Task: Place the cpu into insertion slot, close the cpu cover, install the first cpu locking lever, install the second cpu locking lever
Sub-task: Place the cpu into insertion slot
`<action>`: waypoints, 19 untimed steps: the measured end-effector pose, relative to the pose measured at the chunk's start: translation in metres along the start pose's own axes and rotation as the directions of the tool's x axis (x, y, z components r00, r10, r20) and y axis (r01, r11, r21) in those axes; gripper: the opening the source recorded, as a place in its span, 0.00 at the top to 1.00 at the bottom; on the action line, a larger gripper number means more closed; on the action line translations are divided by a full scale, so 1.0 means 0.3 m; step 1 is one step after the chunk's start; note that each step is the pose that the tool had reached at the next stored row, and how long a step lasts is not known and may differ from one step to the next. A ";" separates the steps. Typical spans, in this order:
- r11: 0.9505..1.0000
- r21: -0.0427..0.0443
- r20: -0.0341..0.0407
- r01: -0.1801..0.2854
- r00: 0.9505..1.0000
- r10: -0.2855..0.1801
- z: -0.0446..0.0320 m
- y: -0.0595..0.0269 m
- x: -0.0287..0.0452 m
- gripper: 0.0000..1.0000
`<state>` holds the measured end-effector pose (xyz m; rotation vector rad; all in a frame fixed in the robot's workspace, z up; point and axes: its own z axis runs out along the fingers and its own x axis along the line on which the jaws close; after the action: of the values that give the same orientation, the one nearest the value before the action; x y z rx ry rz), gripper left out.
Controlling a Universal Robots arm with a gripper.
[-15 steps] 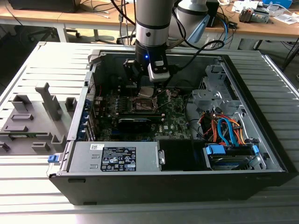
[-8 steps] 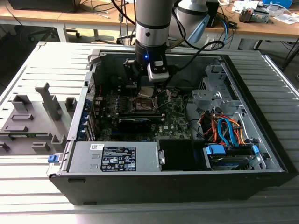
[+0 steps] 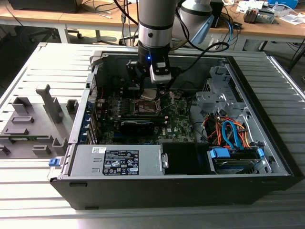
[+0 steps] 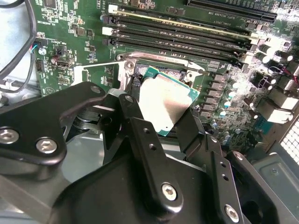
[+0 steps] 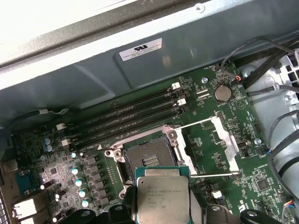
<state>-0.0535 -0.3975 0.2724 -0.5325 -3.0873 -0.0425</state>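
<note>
Black gripper (image 4: pixel 161 114) grips the small square silver-topped cpu (image 4: pixel 163 95) close over the dark square insertion slot (image 5: pixel 148 157).
If the chip goes down off-centre or tilted, I think it may sit crooked and damage the slot; the thin silvery cpu cover (image 5: pixel 225 140) lies open beside it.

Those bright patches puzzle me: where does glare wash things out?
In the second wrist view the cpu glares nearly white; in the first wrist view the area beyond the case wall is blown out; in the exterior view the case interior lies in shadow.
</note>
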 end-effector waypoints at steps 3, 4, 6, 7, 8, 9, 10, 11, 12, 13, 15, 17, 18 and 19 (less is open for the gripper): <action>1.000 0.001 0.001 -0.006 1.000 0.006 0.000 0.000 0.000 0.46; 1.000 0.001 0.001 -0.008 1.000 0.008 0.000 0.000 0.000 0.46; 1.000 0.002 0.001 -0.012 1.000 0.012 0.001 0.000 0.000 0.46; 1.000 0.002 0.001 -0.016 1.000 0.016 0.001 0.000 0.000 0.46; 1.000 0.002 0.001 -0.018 1.000 0.018 0.001 0.000 0.000 0.46; 1.000 0.003 0.001 -0.019 1.000 0.019 0.001 0.000 0.000 0.46; 1.000 0.003 0.002 -0.022 1.000 0.022 0.001 0.000 0.000 0.46; 1.000 0.003 0.002 -0.025 1.000 0.025 0.001 0.000 0.000 0.46; 1.000 0.003 0.002 -0.027 1.000 0.027 0.001 0.000 0.000 0.46; 1.000 0.004 0.002 -0.030 1.000 0.030 0.001 0.000 0.000 0.46; 0.999 0.004 0.003 -0.034 0.999 0.034 0.002 0.000 0.000 0.46; 0.999 0.005 0.003 -0.039 0.999 0.039 0.002 0.000 0.000 0.46; 0.999 0.005 0.003 -0.042 0.999 0.042 0.002 0.000 0.000 0.46; 0.999 0.005 0.003 -0.044 0.999 0.044 0.002 0.000 0.000 0.46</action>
<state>-0.0535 -0.3975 0.2718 -0.6001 -3.0767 -0.0329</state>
